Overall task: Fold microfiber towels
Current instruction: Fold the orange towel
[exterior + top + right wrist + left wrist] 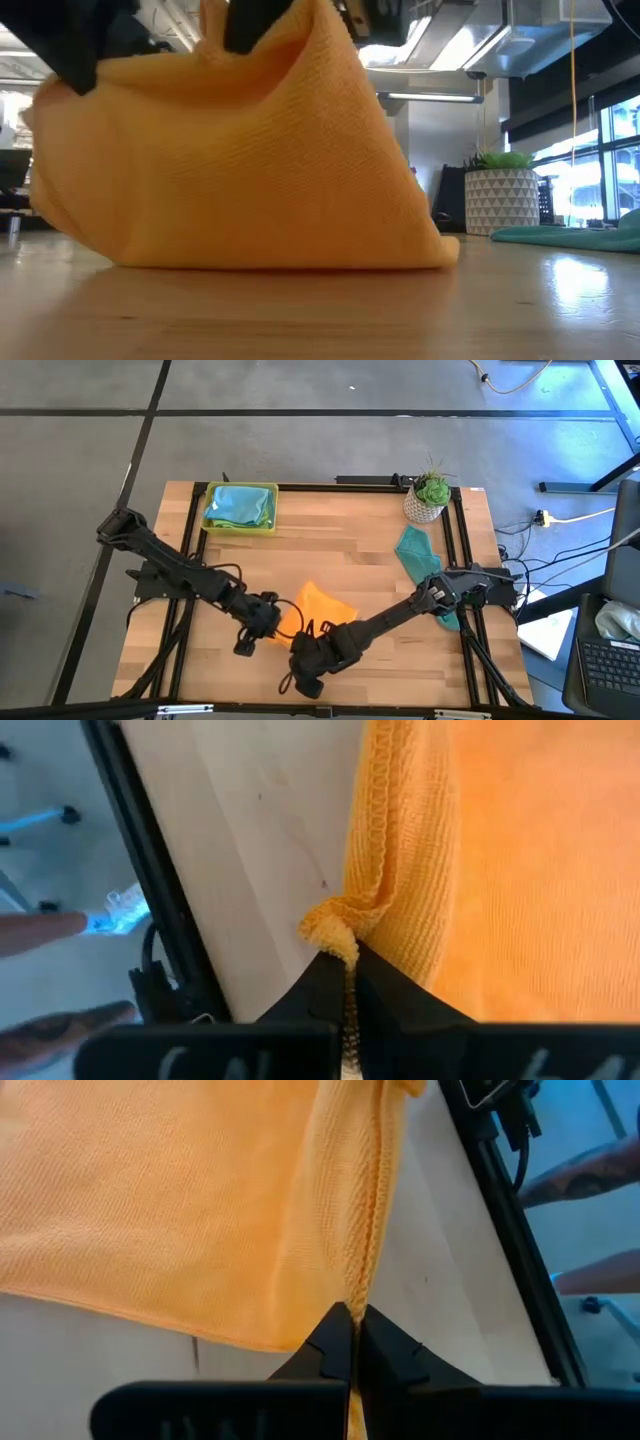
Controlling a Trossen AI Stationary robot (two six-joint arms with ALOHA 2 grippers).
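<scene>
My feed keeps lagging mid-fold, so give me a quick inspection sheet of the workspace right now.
Surface: wooden table, bare around the work.
Job's things: orange towel lifted at two corners; teal towel lying at the right edge; blue towels in the green tray.
Clutter: potted plant at the far right corner.
End effectors: left end effector shut on orange towel; right end effector shut on orange towel.
Cables: cords on the floor at right.
Surroundings: laptop, a person's arm beside the table.
</scene>
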